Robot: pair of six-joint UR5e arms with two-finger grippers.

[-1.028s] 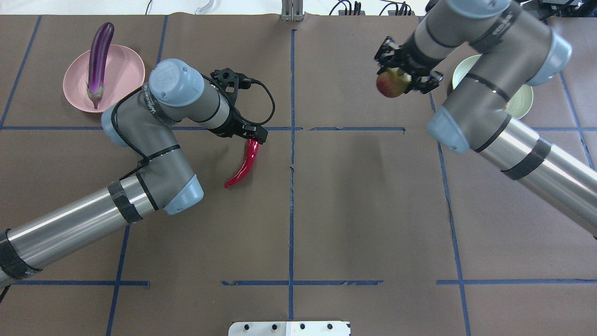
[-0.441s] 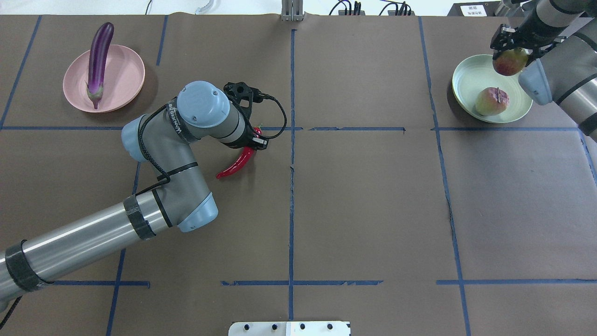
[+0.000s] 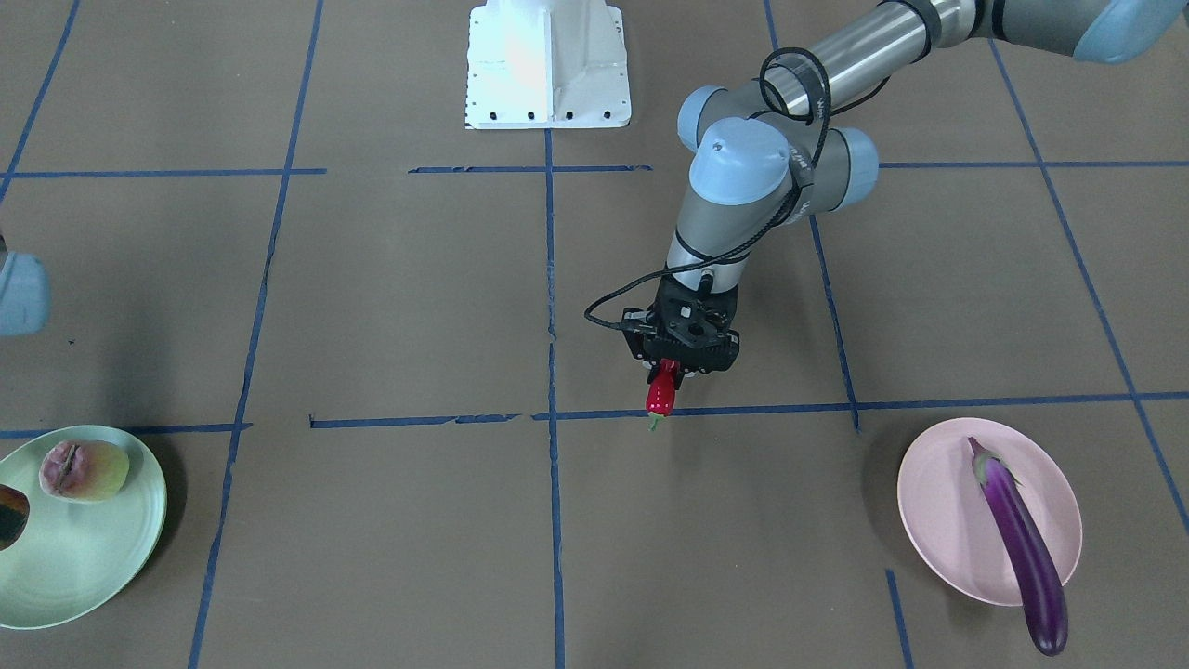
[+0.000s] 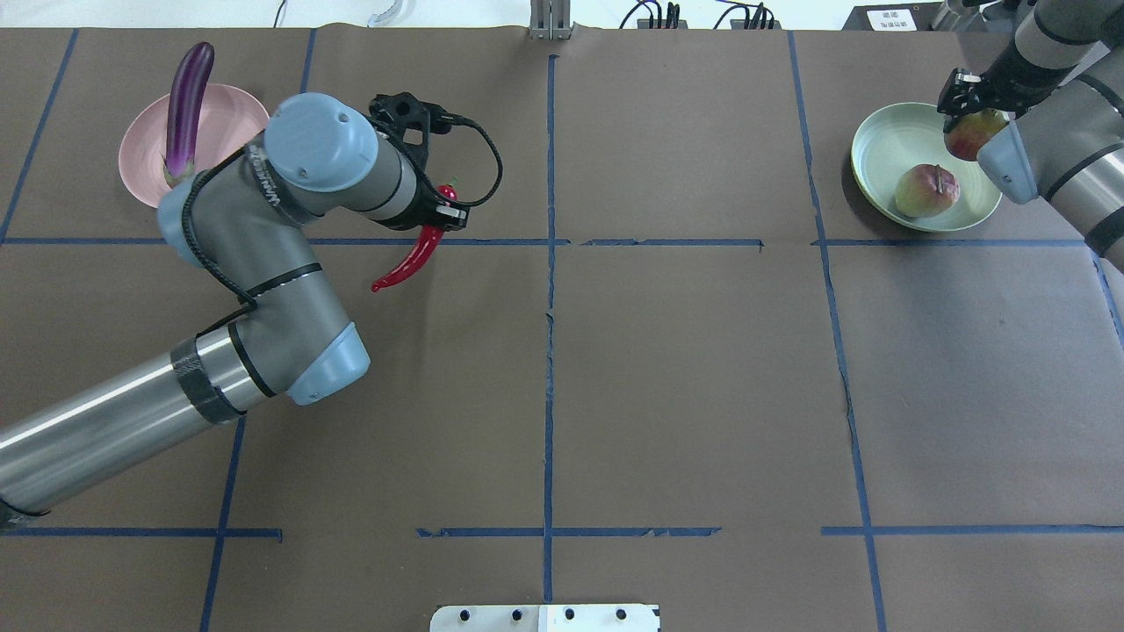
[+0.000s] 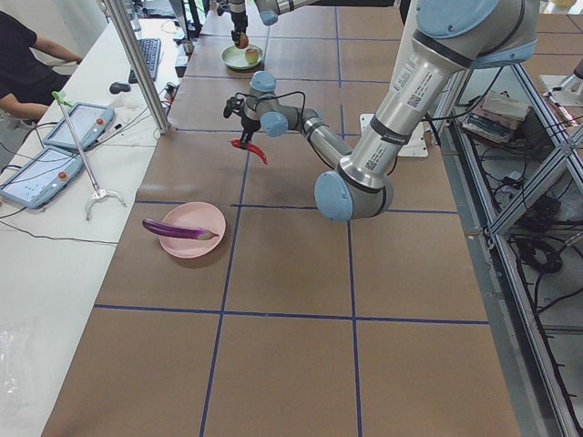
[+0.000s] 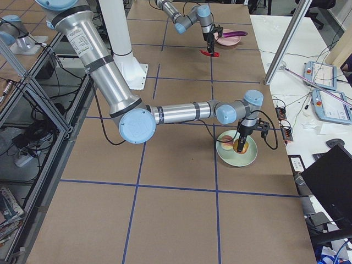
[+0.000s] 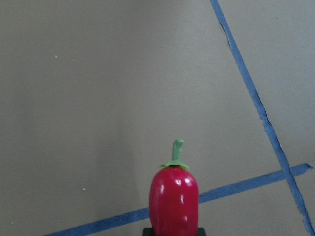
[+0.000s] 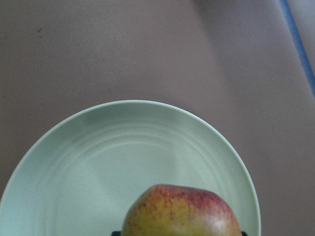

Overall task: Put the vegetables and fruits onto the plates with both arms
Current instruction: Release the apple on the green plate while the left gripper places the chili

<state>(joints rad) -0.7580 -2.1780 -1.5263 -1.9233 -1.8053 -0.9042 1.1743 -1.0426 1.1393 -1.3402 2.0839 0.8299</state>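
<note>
My left gripper (image 4: 432, 209) is shut on the stem end of the red chili pepper (image 4: 406, 262) and holds it above the table, right of the pink plate (image 4: 233, 123). The chili also shows in the front view (image 3: 661, 395) and the left wrist view (image 7: 173, 204). The purple eggplant (image 4: 184, 105) lies across the pink plate and overhangs its far rim. My right gripper (image 4: 970, 112) is shut on the pomegranate (image 4: 969, 136) over the right side of the green plate (image 4: 882, 149). The peach (image 4: 926, 190) lies in that plate. The right wrist view shows the pomegranate (image 8: 182, 211) above the plate (image 8: 123, 147).
The brown table cover is marked with blue tape lines (image 4: 550, 263). The white base block (image 3: 548, 65) stands at the robot's edge. A side desk with tablets (image 5: 55, 137) and a person runs along the far table edge.
My left arm has carried the chili left and toward the far side, closer to the pink plate. My right gripper has moved the pomegranate slightly down over the green plate.
</note>
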